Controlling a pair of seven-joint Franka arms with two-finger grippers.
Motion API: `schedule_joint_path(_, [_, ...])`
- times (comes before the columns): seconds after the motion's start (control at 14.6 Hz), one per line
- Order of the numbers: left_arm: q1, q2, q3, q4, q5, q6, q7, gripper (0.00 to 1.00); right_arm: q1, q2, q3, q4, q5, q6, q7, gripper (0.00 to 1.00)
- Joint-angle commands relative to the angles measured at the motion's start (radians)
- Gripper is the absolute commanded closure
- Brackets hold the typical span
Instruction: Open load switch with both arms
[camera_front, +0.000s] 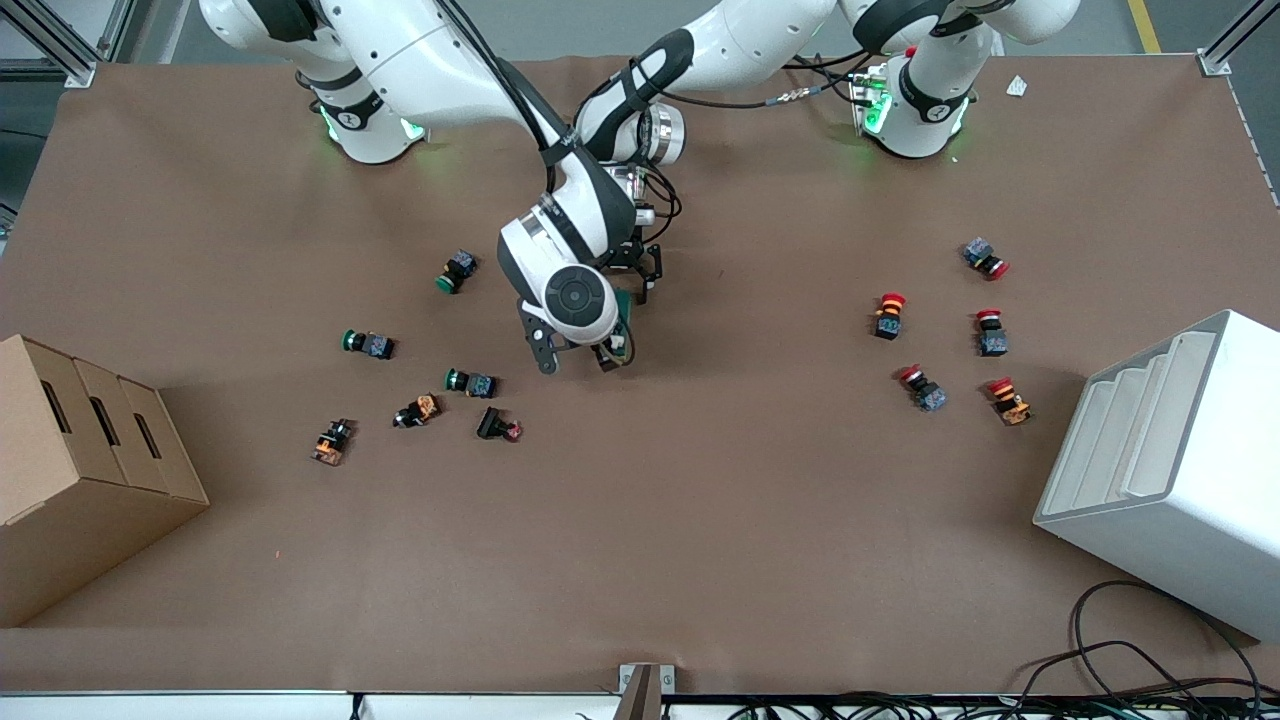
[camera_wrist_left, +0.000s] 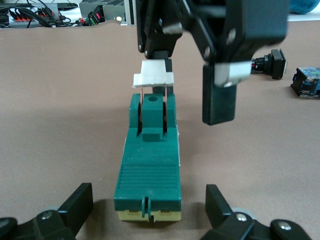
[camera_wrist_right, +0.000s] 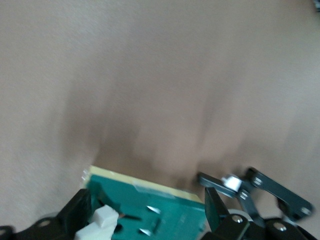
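Note:
The load switch (camera_wrist_left: 149, 160) is a dark-green block on a cream base, lying flat on the brown table; in the front view only a sliver of the load switch (camera_front: 624, 322) shows beside the right arm's wrist. Its white toggle (camera_wrist_left: 153, 75) stands raised on two thin metal blades. My left gripper (camera_wrist_left: 149, 196) is open, a finger on each side of the switch's plain end with gaps on both sides. My right gripper (camera_wrist_right: 147, 201) is open astride the toggle end, and the white toggle (camera_wrist_right: 101, 221) sits close against one finger. Both the left gripper (camera_front: 645, 272) and right gripper (camera_front: 578, 357) meet mid-table.
Green-capped push-buttons (camera_front: 368, 344) lie scattered toward the right arm's end, red-capped push-buttons (camera_front: 889, 314) toward the left arm's end. A cardboard box (camera_front: 90, 470) and a white stepped rack (camera_front: 1170, 470) stand at the table's two ends. Cables (camera_front: 1150, 670) trail along the front edge.

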Motion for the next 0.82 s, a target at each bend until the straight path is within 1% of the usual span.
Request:
schedule_joint_path(0.0, [-0.013, 0.027, 0.018, 0.028, 0.02, -0.003, 0.011, 0.01, -0.001, -0.058, 0.021, -0.012, 0.022, -0.087, 0.007, 0.0])
schedule_joint_path(0.41, [-0.011, 0.027, 0.02, 0.028, 0.018, -0.003, 0.011, 0.01, 0.01, -0.059, 0.06, -0.021, 0.022, -0.103, 0.012, 0.0])
schedule_joint_path(0.75, [-0.009, 0.027, 0.02, 0.028, 0.014, -0.003, 0.011, 0.01, 0.054, -0.051, 0.061, -0.084, 0.019, -0.095, 0.009, 0.0])
